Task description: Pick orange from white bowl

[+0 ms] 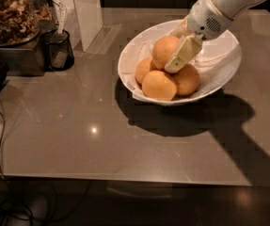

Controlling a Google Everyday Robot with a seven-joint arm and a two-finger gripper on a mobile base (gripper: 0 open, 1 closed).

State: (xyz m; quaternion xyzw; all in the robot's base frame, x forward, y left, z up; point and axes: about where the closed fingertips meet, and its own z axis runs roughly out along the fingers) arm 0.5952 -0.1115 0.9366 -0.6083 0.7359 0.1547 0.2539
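The white bowl stands tilted on the brown counter, lined with crumpled white paper and holding several oranges. The orange lies on top of the pile at the bowl's middle. My gripper reaches down into the bowl from the upper right. One cream finger lies against the orange's front right side, and the other finger shows behind the orange. The fingers are closed around it. Three other oranges lie under and beside it, the nearest one at the front.
A black mesh cup and a glass jar of nuts on a metal base stand at the back left. A white box stands behind them. A black cable hangs over the front edge at the left. The counter's front edge runs along the bottom.
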